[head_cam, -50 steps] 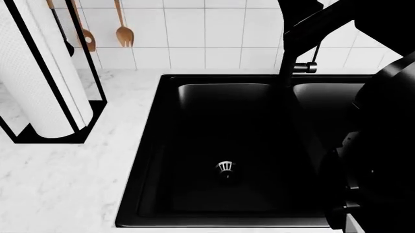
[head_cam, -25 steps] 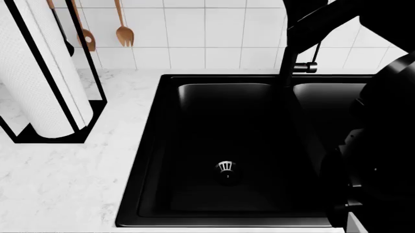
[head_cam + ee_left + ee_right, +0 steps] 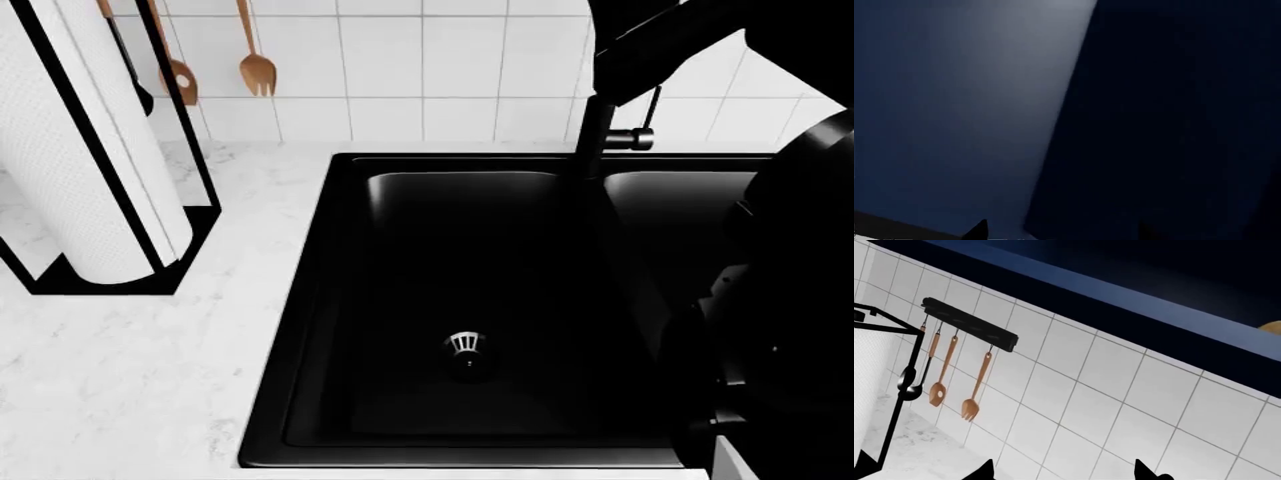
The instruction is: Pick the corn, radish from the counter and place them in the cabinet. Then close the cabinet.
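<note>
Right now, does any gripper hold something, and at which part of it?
No. The wrist views show only dark fingertips at the picture's edge, nothing between them. The head view shows the sink and counter, no corn or radish.

White tiled wall (image 3: 400,70), black double sink (image 3: 467,300), utensil rail (image 3: 969,325)

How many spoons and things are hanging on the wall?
4. All hang from one black rail on the tiled wall: a black ladle, a black spoon, a wooden spoon, a wooden spork. The towel holder may hide others.
</note>
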### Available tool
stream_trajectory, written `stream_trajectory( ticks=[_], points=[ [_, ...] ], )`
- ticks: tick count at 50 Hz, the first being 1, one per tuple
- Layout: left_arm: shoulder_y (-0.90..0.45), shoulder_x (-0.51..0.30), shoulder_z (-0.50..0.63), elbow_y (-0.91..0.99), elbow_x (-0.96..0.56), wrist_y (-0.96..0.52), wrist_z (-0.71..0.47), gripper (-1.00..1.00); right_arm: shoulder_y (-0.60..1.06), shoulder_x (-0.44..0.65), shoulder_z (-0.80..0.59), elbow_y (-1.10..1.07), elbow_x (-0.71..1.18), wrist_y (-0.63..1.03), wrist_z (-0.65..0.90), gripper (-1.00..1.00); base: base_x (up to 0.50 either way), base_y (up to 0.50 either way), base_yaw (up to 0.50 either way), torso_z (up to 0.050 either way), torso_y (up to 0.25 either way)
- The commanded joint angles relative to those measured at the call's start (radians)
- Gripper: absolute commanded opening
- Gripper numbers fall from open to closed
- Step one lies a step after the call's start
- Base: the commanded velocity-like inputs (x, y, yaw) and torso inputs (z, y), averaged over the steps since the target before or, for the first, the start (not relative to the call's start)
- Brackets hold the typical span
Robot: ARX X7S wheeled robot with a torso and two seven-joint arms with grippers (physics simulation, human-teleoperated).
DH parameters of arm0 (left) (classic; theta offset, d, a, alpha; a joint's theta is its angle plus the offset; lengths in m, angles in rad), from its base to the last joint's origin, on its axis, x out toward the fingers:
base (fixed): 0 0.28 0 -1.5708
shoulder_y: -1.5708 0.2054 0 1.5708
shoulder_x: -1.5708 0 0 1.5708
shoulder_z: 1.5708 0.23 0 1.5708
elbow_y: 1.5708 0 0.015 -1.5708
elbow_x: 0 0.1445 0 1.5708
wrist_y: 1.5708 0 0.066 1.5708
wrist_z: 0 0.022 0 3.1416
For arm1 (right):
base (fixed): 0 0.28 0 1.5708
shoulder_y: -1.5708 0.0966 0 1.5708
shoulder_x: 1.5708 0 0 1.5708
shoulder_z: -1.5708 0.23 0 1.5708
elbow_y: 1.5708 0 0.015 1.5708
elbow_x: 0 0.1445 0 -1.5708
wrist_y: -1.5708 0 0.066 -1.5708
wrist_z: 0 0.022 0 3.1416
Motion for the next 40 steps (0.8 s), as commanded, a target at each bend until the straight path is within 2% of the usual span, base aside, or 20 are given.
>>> stream_trajectory(
  ticks=[1, 15, 40],
  points=[
    [-0.183, 0.09, -0.079, -0.052, 0.034, 0.005, 0.118, 1.0, -0.006, -0.002, 0.007, 0.004, -0.003, -0.007, 0.005, 1.0, 0.0, 0.0, 0.0, 0.011, 0.0],
    [-0.284, 0.159, -0.006, -0.113, 0.03, -0.079, 0.204, 1.0, -0.02, 0.006, 0.02, 0.028, -0.033, -0.014, 0.01, 1.0, 0.0, 0.0, 0.0, 0.003, 0.007],
    [-0.376, 0.278, 0.103, -0.186, 0.083, -0.166, 0.311, 1.0, -0.021, 0.013, 0.038, 0.024, -0.035, -0.02, 0.017, 1.0, 0.0, 0.0, 0.0, 0.001, 0.002]
  ],
)
